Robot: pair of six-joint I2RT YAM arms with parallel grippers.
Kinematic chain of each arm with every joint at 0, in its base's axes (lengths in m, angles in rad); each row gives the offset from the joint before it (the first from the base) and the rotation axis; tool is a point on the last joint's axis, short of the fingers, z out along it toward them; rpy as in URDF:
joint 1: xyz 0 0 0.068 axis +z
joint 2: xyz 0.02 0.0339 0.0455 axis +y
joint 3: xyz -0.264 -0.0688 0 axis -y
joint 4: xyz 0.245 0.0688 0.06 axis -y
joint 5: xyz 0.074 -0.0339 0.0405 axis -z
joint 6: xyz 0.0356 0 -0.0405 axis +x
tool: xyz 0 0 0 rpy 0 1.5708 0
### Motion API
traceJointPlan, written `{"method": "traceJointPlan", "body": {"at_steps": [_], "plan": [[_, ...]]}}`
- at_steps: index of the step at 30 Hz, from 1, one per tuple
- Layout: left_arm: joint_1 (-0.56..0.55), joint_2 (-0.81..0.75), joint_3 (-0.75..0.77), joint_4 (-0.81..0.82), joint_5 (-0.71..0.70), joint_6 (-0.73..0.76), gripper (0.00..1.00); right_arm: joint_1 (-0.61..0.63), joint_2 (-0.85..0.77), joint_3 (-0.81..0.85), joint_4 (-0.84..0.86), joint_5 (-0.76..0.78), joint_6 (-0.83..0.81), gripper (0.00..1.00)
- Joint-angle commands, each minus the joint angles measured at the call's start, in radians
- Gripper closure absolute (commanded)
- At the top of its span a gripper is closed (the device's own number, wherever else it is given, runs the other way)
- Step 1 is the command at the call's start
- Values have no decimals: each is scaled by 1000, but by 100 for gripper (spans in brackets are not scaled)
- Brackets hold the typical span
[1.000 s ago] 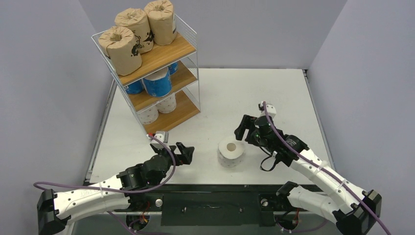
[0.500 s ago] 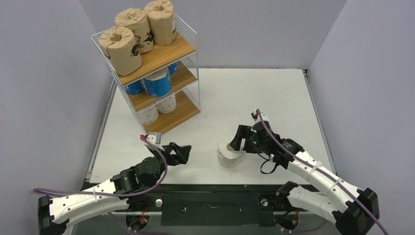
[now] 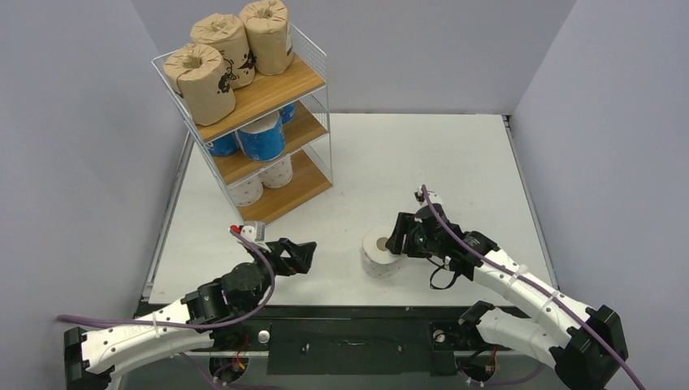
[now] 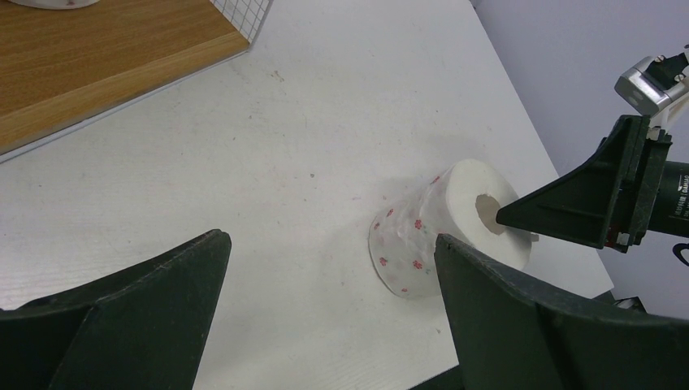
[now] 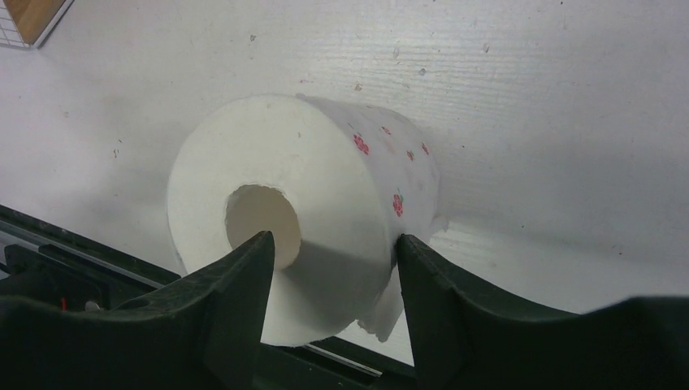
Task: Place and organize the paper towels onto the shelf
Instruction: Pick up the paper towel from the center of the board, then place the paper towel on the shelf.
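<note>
A lone white roll (image 3: 380,253) with small red flowers sits on the table (image 3: 406,154), well apart from the shelf (image 3: 276,85) that holds the other rolls (image 3: 262,138). The right claw (image 5: 333,244) straddles the roll's wall, one finger inside the core hole, apparently to lift it. Whether it grips the roll cannot be told. The left claw (image 3: 296,253) hangs wide open and empty.

The right claw (image 5: 333,244) is swinging down and in from above the counter (image 3: 455,154) onto the white flower-printed roll (image 3: 375,253), its jaws narrowing, one finger (image 5: 227,309) now lining up with the core hole (image 5: 258,218) and the other beside the outer wrap. The left claw (image 3: 302,257) is holding still.
</note>
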Motion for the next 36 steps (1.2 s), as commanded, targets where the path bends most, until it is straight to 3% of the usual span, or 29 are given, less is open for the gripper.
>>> {"method": "traceJointPlan", "body": {"at_steps": [1, 11, 21, 36], "plan": [[5, -12, 6, 31, -3, 26, 3, -4, 27, -6, 56, 29, 4, 48], [4, -6, 48, 10, 12, 104, 3, -1, 39, 2, 81, 29, 38, 63], [5, -78, 90, 18, -19, 269, 3, 18, 23, 131, 53, 21, 57, 65], [4, -90, 188, -36, -74, 324, 3, 104, 398, 471, 201, 17, 103, 66]]}}
